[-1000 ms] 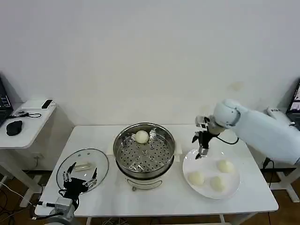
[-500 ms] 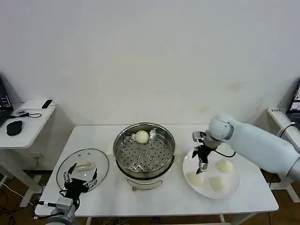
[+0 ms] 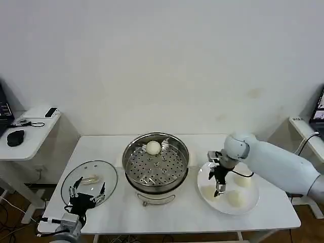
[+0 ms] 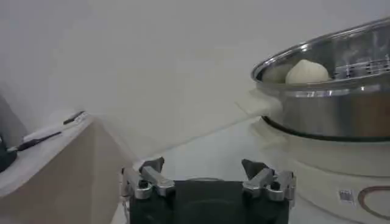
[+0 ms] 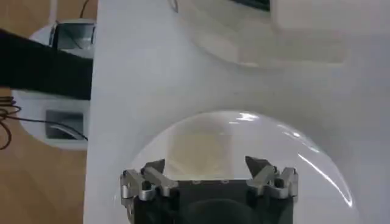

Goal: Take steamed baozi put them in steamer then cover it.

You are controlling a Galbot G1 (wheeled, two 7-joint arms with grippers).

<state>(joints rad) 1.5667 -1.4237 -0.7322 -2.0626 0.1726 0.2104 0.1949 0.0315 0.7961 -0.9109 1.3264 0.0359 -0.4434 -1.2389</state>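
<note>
Jaws spread on both grippers, neither holding anything. Right gripper (image 3: pixel 219 192) points down over the white plate (image 3: pixel 251 199), right of the steamer (image 3: pixel 156 163); right wrist view shows a baozi (image 5: pixel 201 150) between its jaws. Left gripper (image 3: pixel 86 193) idles over the glass lid (image 3: pixel 89 180), left of the steamer. One baozi (image 3: pixel 153 148) sits inside at the far rim. All on the tabletop (image 3: pixel 177 212).

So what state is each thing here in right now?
Steamer: uncovered, one bun inside.
Lid: lying on the table, off the steamer.
Plate: holding buns.
Right end effector: open, low over the plate.
Left end effector: open, by the lid.
</note>
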